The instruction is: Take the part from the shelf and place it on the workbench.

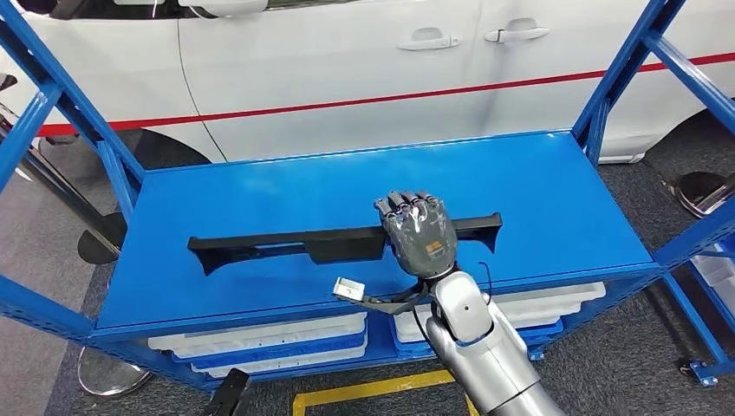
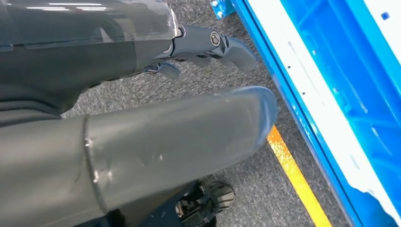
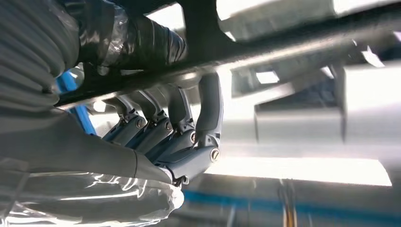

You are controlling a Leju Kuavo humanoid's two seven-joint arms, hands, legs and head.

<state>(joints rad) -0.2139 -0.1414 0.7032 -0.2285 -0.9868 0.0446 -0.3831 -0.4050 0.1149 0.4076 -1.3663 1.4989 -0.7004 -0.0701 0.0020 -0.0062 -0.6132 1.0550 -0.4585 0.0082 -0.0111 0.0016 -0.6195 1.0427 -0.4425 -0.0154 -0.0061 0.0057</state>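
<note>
A long black trim part (image 1: 277, 245) is held up lengthwise above the blue shelf top (image 1: 537, 191). My right hand (image 1: 418, 232) holds it right of its middle, palm down, covering that stretch. In the right wrist view the fingers (image 3: 189, 127) curl around the dark bar of the part (image 3: 283, 42) with the thumb on the other side, so the hand grips it. The part looks clear of the shelf surface. My left hand (image 2: 118, 56) hangs beside the shelf over the carpet, its fingers (image 2: 213, 42) loosely extended and holding nothing.
A white car (image 1: 347, 61) with a red stripe stands close behind the shelf. Blue uprights (image 1: 607, 87) and braces frame both ends. White trays (image 1: 286, 338) fill the lower level. A yellow floor line (image 1: 373, 390) runs in front of the shelf.
</note>
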